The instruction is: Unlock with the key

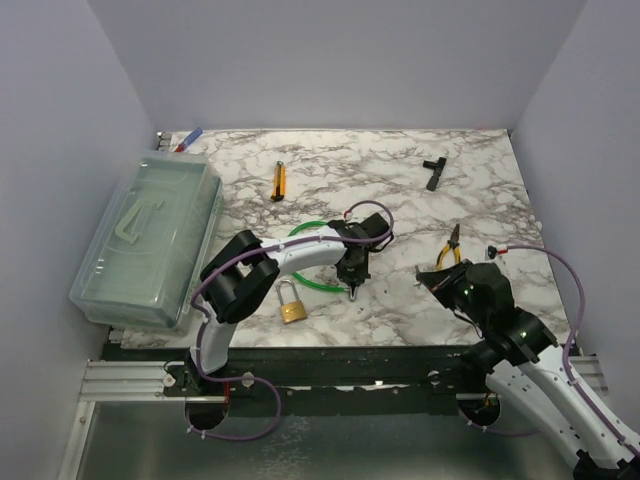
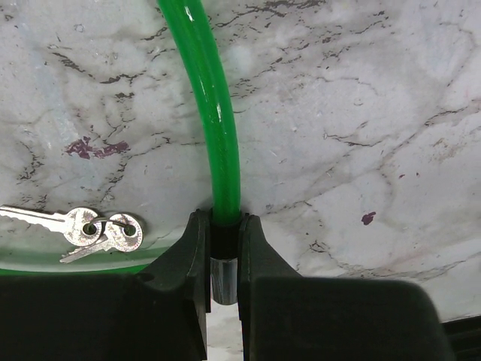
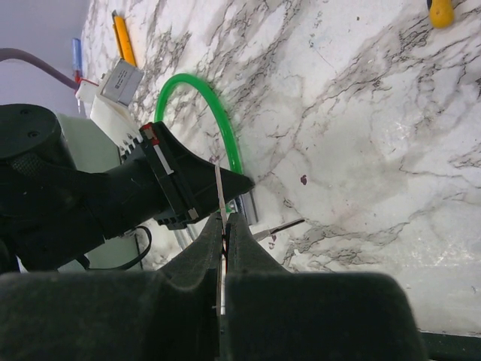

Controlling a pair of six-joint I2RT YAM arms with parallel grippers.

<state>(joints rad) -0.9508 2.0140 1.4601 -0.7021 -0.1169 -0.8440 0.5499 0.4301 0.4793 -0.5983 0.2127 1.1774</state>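
Note:
My left gripper is shut on the end of the green cable loop, gripping its black collar and silver metal tip. Two small silvery keys on a ring lie flat on the marble just left of that gripper, touched by nothing. From above, the left gripper points down at the loop, and the brass padlock lies to its left. My right gripper is shut with a key pinched between its fingers. One key blade shows beyond it.
A clear plastic bin stands at the left edge. A yellow utility knife, a black T-shaped tool and yellow-handled pliers lie on the marble top. My right arm sits at the near right.

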